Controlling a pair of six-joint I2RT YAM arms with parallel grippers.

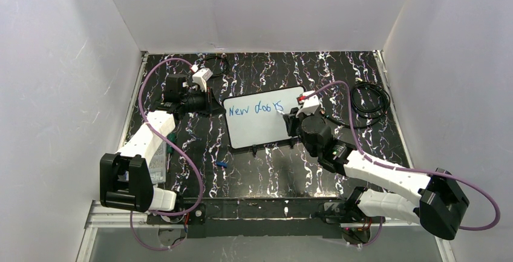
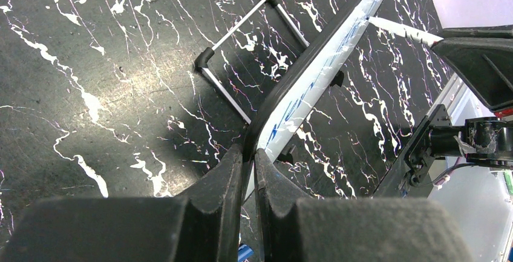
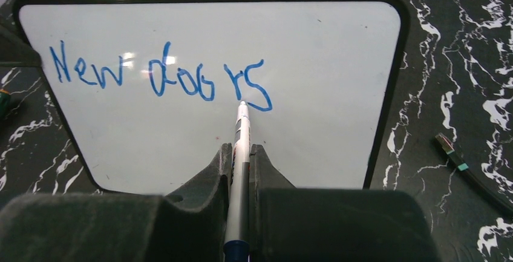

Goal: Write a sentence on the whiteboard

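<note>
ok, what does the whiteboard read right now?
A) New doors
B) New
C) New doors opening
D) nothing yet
A: the sentence on the whiteboard reads only "New doors" on one line, with the marker tip at the final s.

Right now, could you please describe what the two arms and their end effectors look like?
The left arm and right arm have white links between bulky black joint housings. A purple cable loops along the left one, another along the right. The left end effector and right end effector have black, blocky, wedge-shaped fingers.
</note>
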